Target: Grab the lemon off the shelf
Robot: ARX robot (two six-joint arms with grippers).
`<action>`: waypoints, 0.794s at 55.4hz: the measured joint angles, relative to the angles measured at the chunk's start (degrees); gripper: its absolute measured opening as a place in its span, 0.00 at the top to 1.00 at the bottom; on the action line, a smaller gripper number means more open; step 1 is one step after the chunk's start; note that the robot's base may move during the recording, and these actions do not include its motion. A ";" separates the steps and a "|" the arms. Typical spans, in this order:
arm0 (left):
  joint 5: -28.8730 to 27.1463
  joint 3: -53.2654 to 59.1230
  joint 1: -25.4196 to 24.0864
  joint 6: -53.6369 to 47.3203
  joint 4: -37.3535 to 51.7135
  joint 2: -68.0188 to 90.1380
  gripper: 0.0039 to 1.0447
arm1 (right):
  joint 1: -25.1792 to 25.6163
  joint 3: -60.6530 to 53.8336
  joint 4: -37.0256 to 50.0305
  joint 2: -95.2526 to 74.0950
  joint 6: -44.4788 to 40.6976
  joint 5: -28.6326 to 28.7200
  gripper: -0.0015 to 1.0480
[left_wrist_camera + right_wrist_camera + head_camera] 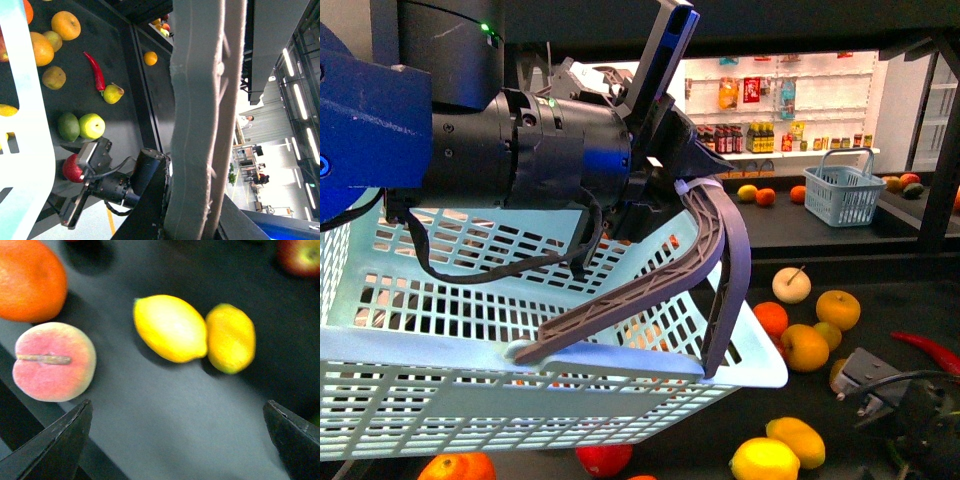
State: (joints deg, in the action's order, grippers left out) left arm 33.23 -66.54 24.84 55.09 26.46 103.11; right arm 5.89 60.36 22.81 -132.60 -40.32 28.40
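Note:
Two yellow lemons lie touching on the dark shelf tray (165, 410): a brighter one (171, 328) with tapered ends and a duller one (231, 338). In the front view they lie at the bottom, the bright lemon (765, 460) beside the duller one (798, 440). My right gripper (177, 450) hovers open just short of them, with nothing between its fingers (60, 445). My left gripper (690, 175) is shut on the grey handle (715, 260) of a light-blue basket (520, 390) held over the tray's left side. In the left wrist view the handle (200, 115) fills the middle.
A peach (52, 362) and an orange (30, 280) lie close beside the lemons. More oranges (805, 347), a pale fruit (791, 285) and a red chili (925, 350) are spread over the tray. A small blue basket (844, 190) stands on the upper tier. A black frame post (945, 170) rises at right.

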 joint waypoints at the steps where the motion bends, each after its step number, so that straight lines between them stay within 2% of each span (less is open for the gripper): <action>1: 0.00 0.00 0.00 0.02 0.00 0.00 0.91 | -0.44 0.46 0.00 -0.63 -1.68 0.39 0.02; 14: 0.15 0.00 0.00 0.02 0.00 0.00 0.91 | -3.02 7.37 -2.45 -7.72 -11.63 1.95 0.02; 44: 0.13 0.00 0.00 0.02 0.00 0.02 0.91 | -4.13 23.06 -8.55 -19.78 -13.60 3.69 0.02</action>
State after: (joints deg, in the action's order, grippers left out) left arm 33.36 -66.54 24.84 55.11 26.46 103.13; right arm 1.76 83.42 14.26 -152.38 -53.91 32.10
